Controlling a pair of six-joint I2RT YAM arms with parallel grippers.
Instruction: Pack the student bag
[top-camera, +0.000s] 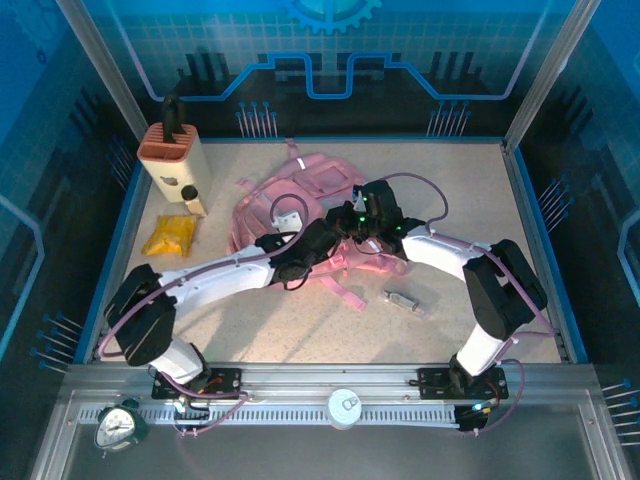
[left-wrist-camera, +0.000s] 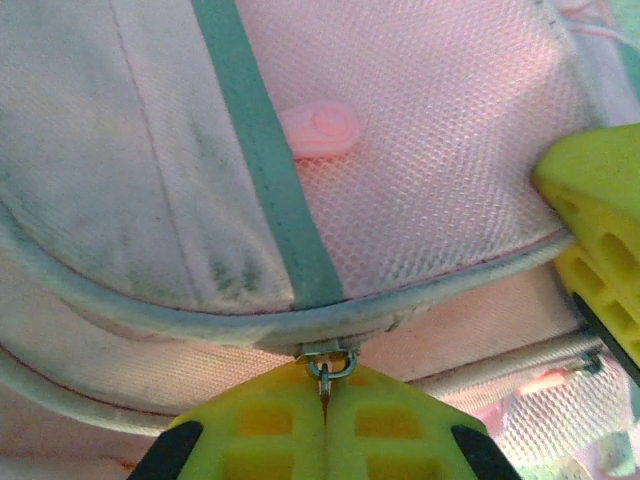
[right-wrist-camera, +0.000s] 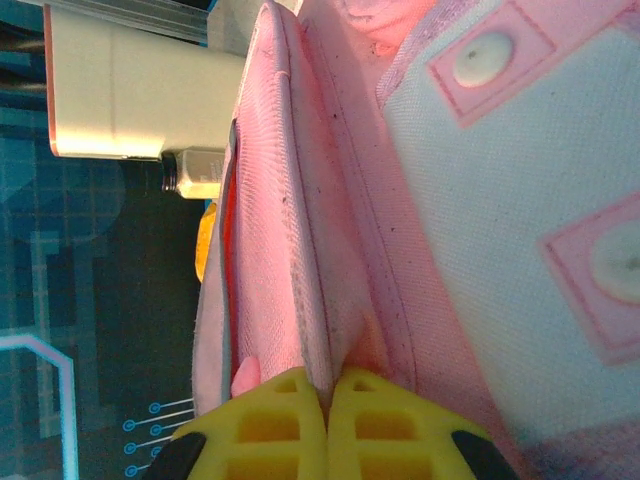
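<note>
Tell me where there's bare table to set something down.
Free: the tabletop right of the student bag up to the right wall, and the near strip between the arm bases. Crowded: the left, with knife block, bottle and yellow packet.

Our left arm stretches from near-left base across counter toward centre, forearm low, nearly level. Our right arm folds at elbow on right side, forearm angling back in toward centre. Both wrists meet mid-counter, close together. Our left tool: yellow pads pressed together, pinching zip pull. Our right tool: pads closed flat on fabric fold of student bag.
</note>
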